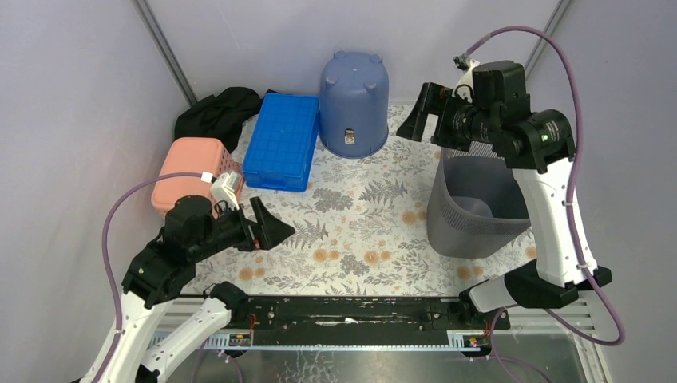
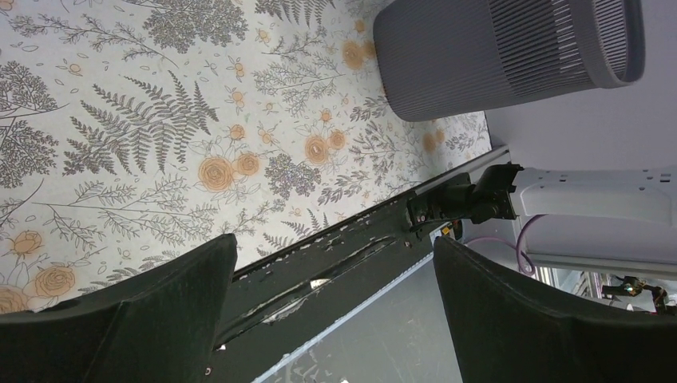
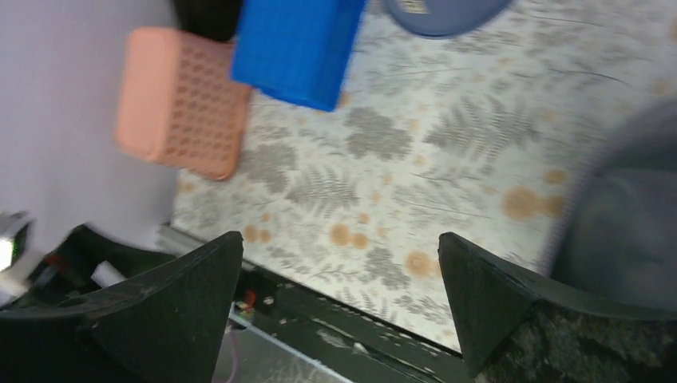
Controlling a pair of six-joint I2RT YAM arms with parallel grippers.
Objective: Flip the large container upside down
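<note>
The large grey slatted bin (image 1: 477, 206) stands upright on the right of the floral table, its mouth facing up. It also shows in the left wrist view (image 2: 511, 56) and at the right edge of the right wrist view (image 3: 627, 207). My right gripper (image 1: 423, 120) is open and empty, held high just behind and left of the bin's rim; it shows open in its wrist view (image 3: 339, 255). My left gripper (image 1: 267, 230) is open and empty, well above the front left of the table, far from the bin; it shows open in its wrist view (image 2: 335, 263).
A blue-grey bucket (image 1: 354, 104) stands upside down at the back centre. A blue crate (image 1: 281, 141), a pink perforated basket (image 1: 195, 171) and a black cloth (image 1: 217, 116) lie at the back left. The black base rail (image 1: 343, 311) runs along the near edge.
</note>
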